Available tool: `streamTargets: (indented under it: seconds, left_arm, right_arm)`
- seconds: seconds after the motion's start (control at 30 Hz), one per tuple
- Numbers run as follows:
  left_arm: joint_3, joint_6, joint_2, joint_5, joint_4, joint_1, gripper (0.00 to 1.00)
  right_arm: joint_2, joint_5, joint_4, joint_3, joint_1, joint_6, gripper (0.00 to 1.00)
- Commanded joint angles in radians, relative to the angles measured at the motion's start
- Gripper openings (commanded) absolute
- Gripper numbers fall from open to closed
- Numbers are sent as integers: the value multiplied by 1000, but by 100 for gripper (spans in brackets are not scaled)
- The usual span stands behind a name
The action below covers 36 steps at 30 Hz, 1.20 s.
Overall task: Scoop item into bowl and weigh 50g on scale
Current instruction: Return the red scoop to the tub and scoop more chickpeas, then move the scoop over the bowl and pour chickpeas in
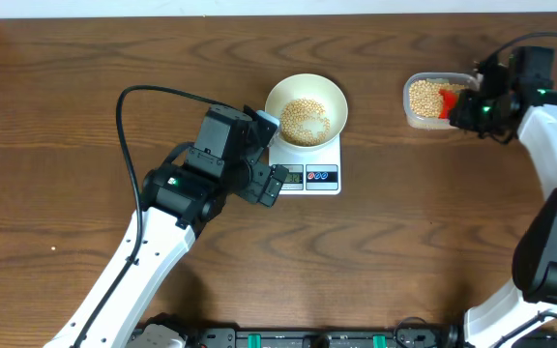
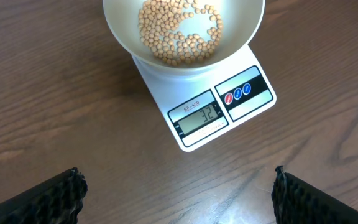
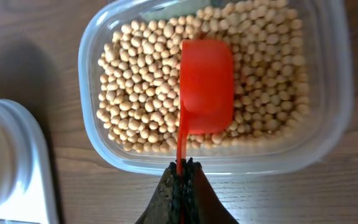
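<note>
Right claw: my right claw (image 3: 182,186) is pressed together on the thin handle of the red scoop (image 3: 207,87), at the bottom centre of the right wrist view.
Scoop: it lies over the beans (image 3: 135,106) in the clear tub (image 3: 92,74). I cannot tell whether it holds a load.
Left claw: my left claw (image 2: 178,196) is spread wide and holds nothing. It hangs over the desk (image 1: 66,116), its fingers in the bottom corners of the left wrist view.
Bowl: the white bowl (image 2: 120,25) sits on the scale (image 2: 160,81), top centre of the overhead frame, with a thin layer of beans in it.
Display: the display (image 2: 201,116) reads 32, so I judge the task a little over halfway.
Tub: upper right of the overhead frame, well apart from the scale.
Risk, overshoot: a heaped scoop tipped in all at once could pass 50.
Risk, spill: the carry runs across open desk, and a tilt would send round beans rolling.
Risk, false reading: if the scoop bumps the bowl or my left claw leans on the scale, the number cannot be trusted.
</note>
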<state>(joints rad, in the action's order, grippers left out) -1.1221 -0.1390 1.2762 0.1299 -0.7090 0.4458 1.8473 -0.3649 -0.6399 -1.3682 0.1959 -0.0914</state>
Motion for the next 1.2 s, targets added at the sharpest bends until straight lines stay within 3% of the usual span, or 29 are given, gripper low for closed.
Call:
streamTargets:
  seconds: [0.0,0.7,0.9,1.17]
  left_arm:
    - [4,-10,-2,5,-1,-3,98]
    - [4,-10,-2,5,-2,-3,97]
    - [4,-10,-2,5,-2,-3,98]
    - [4,-10,-2,5,-2,-3,97]
  right_arm:
    - [-31,-166,-15,-21,61,-13,1]
    - [-31,-638,-29,-21,298,-3,1]
    - [-31,-794,-29,-21,276,3,1]
    - [-31,-827,-19,-21,140,2,1]
